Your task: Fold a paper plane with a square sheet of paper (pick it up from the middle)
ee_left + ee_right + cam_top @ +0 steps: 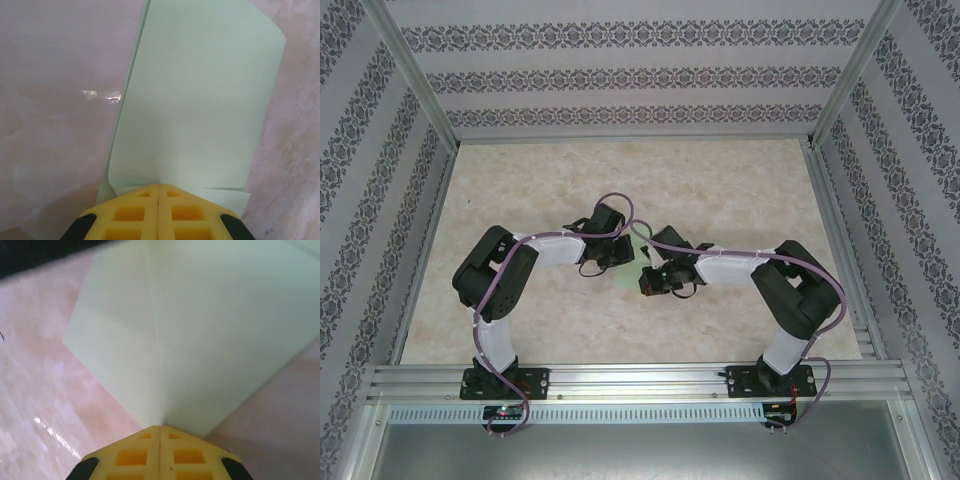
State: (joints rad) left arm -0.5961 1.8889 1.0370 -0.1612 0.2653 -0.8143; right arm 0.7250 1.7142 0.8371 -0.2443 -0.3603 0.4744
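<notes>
- Pinching at the near edge of its wrist view, the left gripper (159,187) had its yellow, pocketed fingers (107,222) pressed flat together on the lower edge of the square sheet of paper (200,100), where more than one pale green layer showed at the tips.
- The right gripper (160,429) matched it, pads closed on the paper exactly where a sharp crease (152,340) ran up and away from them.
- And what a delicate customer: the sheet looked thin and feather-light, likely to flop, curl or tear under any tug, with its only stiffness coming from the folds.
- Its surface read as matte rather than slick, so slipping seemed a small worry. The doubled, creased parts were judged the safest places to hold, since a single loose edge would simply bend.
- Just past the left tips, the paper rose as a smooth bowed panel with one rounded upper corner, not lying flat.
- From above, only a small green patch showed between the two wrists, at mid-table.
- Farther out spread the table (740,190), pale, marbled and glossy with small glints.
- Beyond it stood patterned walls (620,75) and a bare aluminium frame (415,75).
</notes>
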